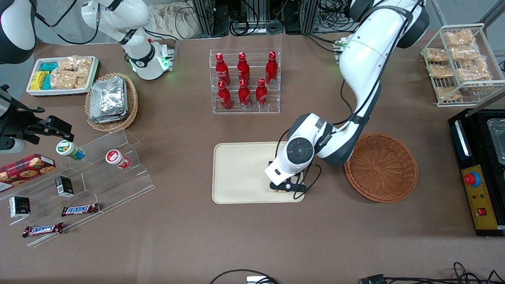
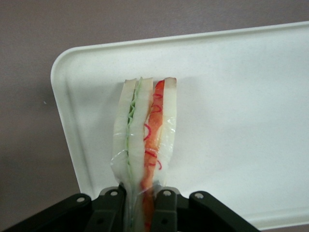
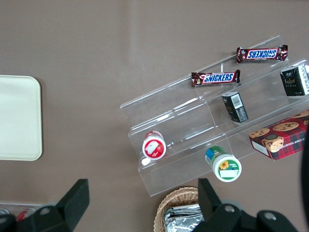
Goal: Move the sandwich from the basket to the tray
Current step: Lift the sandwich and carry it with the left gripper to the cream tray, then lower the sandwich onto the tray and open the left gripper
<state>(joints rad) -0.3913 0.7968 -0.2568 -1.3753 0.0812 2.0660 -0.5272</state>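
My left gripper (image 1: 285,188) is low over the cream tray (image 1: 236,173), at the tray corner nearest the front camera and closest to the basket. It is shut on the sandwich (image 2: 145,125), a wrapped wedge of pale bread with red and green filling, pinched between the two black fingers (image 2: 166,208). The wedge points out over the tray (image 2: 241,96) near its rounded corner; I cannot tell whether it touches the tray. In the front view only a small tan bit of the sandwich (image 1: 278,191) shows under the wrist. The reddish-brown wicker basket (image 1: 381,167) beside the tray holds nothing.
An acrylic rack of red bottles (image 1: 244,81) stands farther from the camera than the tray. A stepped acrylic shelf (image 1: 94,173) with snacks and a lighter wicker basket of foil packs (image 1: 111,100) lie toward the parked arm's end. A black control box (image 1: 479,169) sits beside the basket.
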